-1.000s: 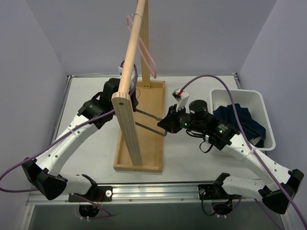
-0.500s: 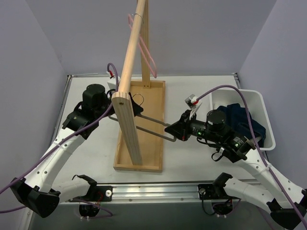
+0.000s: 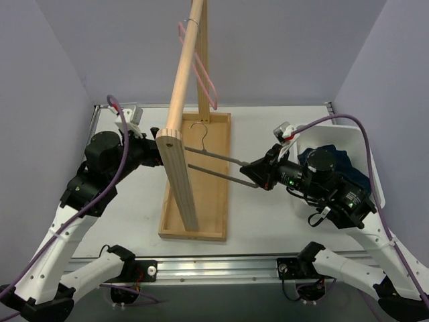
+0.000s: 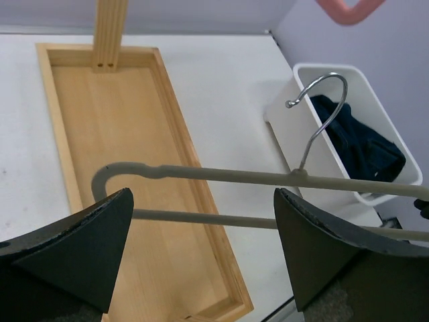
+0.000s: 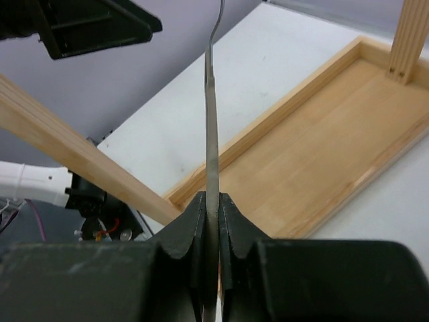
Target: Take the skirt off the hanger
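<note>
Bare surface [image 3: 268,127] on both sides of the wooden rack tray [image 3: 193,235], with the white bin [image 4: 285,131] close to the right edge. Right tool [image 5: 212,201] pinched tight on one end of the grey hanger [image 4: 221,176], held bare above the tray. Left tool [image 4: 201,201] spread wide around the hanger's rounded end, contact unclear. Dark blue skirt [image 4: 355,141] crumpled inside the bin.

Left tool [image 4: 202,200] has drawn back; right tool [image 5: 212,201] pulled hanger [image 4: 228,175] rightward.

Matt grey hanger [image 4: 221,176], smooth wooden tray [image 4: 120,141]
</note>
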You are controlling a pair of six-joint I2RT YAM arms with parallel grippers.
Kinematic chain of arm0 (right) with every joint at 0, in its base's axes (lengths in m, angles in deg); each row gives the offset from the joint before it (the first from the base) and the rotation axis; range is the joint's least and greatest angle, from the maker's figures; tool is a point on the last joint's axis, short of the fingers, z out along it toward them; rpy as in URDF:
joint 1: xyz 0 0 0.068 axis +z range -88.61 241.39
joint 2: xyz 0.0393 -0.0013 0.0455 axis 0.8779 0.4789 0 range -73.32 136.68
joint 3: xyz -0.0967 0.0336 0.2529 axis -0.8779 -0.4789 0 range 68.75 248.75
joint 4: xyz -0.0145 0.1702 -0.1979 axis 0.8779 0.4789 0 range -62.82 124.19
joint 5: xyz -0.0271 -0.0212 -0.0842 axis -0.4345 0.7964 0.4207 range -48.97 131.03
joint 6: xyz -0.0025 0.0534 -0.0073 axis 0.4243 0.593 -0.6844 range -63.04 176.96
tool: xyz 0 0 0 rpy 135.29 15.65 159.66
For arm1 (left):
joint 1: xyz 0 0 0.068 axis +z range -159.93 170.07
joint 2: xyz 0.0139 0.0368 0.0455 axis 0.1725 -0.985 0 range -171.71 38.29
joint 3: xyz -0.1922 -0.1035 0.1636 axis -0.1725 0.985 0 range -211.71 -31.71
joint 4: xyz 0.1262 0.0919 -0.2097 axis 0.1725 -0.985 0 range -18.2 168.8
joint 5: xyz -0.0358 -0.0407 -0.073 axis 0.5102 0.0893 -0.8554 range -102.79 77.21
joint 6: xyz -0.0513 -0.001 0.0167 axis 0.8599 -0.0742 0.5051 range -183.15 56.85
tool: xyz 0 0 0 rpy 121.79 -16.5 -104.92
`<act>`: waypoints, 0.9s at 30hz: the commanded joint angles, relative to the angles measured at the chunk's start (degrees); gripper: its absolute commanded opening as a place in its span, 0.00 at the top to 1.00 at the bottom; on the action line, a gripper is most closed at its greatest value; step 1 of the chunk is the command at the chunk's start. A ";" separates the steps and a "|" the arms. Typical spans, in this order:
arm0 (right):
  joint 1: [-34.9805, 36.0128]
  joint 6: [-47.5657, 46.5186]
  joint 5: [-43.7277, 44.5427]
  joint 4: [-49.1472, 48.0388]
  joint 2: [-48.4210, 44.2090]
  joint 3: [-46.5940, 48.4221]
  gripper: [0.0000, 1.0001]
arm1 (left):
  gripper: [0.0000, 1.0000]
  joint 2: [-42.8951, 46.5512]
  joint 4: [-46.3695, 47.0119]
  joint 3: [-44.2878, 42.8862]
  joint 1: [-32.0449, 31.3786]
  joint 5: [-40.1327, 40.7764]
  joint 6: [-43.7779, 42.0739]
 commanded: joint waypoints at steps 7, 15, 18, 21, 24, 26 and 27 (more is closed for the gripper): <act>-0.38 -7.19 5.36 0.56 5.71 12.69 1.00 | 0.06 1.79 -2.73 -3.24 0.30 8.43 2.72; -0.38 -9.48 10.89 -1.02 5.89 19.62 1.00 | 0.06 -0.85 -6.34 -3.51 0.30 15.91 1.58; -0.38 -10.09 11.59 -2.96 6.94 21.91 1.00 | 0.06 -2.25 -6.25 -2.63 0.30 15.91 1.23; -0.38 -10.71 11.60 -3.66 9.57 25.95 1.00 | 0.06 -3.75 -5.90 -1.66 0.30 15.12 0.96; -0.38 -11.23 11.51 -4.54 12.30 29.65 1.00 | 0.06 -4.02 -5.46 -0.08 0.30 14.33 0.79; -0.38 -11.41 10.63 -5.51 14.14 31.75 1.00 | 0.06 -3.67 -4.67 1.14 0.30 13.89 0.61; -0.38 -11.50 10.37 -6.03 14.67 32.29 1.00 | 0.06 -3.49 -4.41 1.41 0.30 13.71 0.17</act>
